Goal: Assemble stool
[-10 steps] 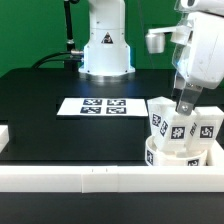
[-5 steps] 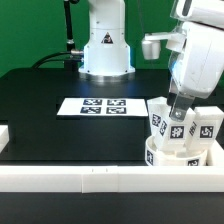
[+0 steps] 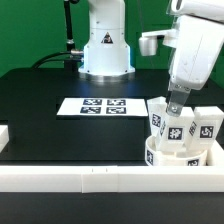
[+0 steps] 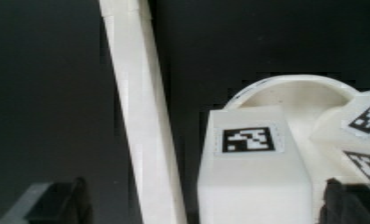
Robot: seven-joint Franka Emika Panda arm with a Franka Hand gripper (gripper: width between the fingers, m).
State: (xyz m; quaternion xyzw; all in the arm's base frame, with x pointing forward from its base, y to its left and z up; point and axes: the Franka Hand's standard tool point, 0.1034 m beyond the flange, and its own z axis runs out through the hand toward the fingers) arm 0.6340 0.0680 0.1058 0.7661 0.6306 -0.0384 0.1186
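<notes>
The white stool stands at the exterior view's right, in the corner of the border rails. Its round seat disc (image 3: 172,155) lies flat and carries three short tagged legs (image 3: 177,128) standing upright in it. My gripper (image 3: 176,104) hangs just above the middle leg, open and holding nothing. In the wrist view my gripper (image 4: 203,205) shows dark fingertips (image 4: 57,204) far apart. One tagged leg (image 4: 253,150) lies below them, and the seat disc (image 4: 292,92) shows behind it.
The marker board (image 3: 103,106) lies in the middle of the black table. The robot base (image 3: 105,50) stands at the back. A long white border rail (image 3: 80,178) runs along the front, close to the stool, and shows in the wrist view (image 4: 143,110).
My gripper has kept its height and shifted slightly toward the exterior view's left, still above the middle leg. The middle leg has turned and shifted slightly left; the rest of the stool has not moved.
</notes>
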